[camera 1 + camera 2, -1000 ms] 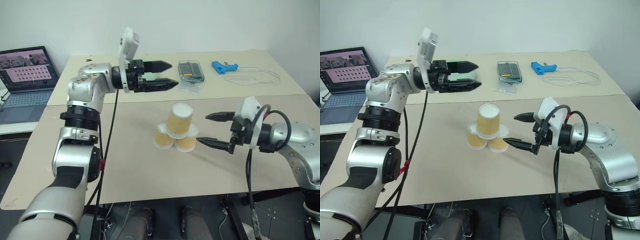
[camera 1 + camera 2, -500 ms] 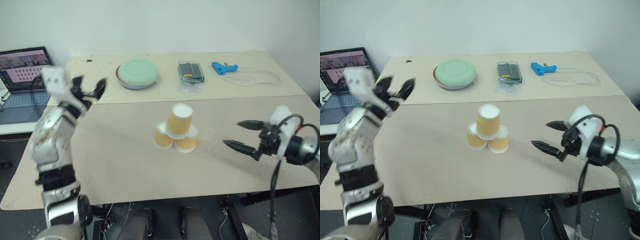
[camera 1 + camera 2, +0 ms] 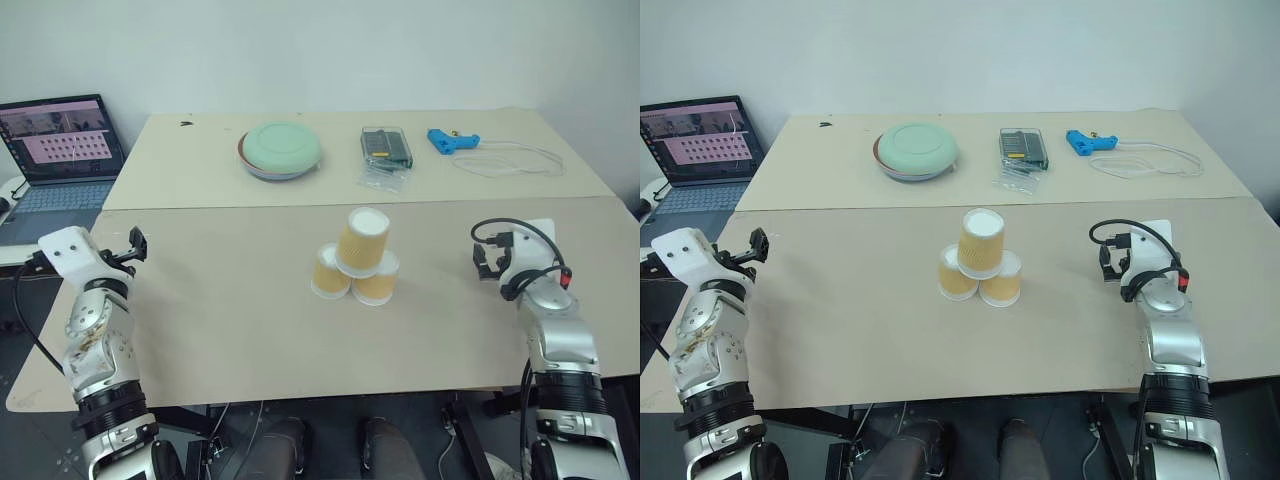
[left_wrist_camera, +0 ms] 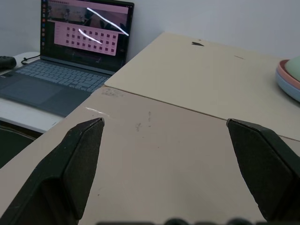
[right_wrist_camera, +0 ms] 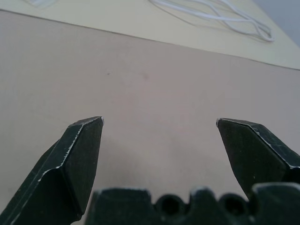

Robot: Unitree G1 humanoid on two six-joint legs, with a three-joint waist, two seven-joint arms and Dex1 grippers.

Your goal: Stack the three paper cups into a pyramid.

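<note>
The three paper cups stand as a pyramid in the middle of the table (image 3: 230,330). Two yellow-orange cups (image 3: 327,272) (image 3: 376,283) sit side by side, and the third cup (image 3: 362,240) rests on top of them. My left gripper (image 3: 135,245) hovers at the table's left edge, far from the cups. It is open (image 4: 164,122) with nothing between its black fingers. My right gripper (image 3: 486,262) is off to the cups' right, above bare table. In the right wrist view it (image 5: 159,121) is also open and empty.
At the back of the table lie a pale green bowl (image 3: 280,149), a clear plastic case (image 3: 385,146), a blue tool (image 3: 452,139) and a white cable (image 3: 510,155). A laptop (image 3: 58,150) stands on a lower surface to the left.
Both arms have drawn away from the cups and dropped lower: the left swung out to the table's left edge, the right moved out to the right. The pyramid has not moved.
</note>
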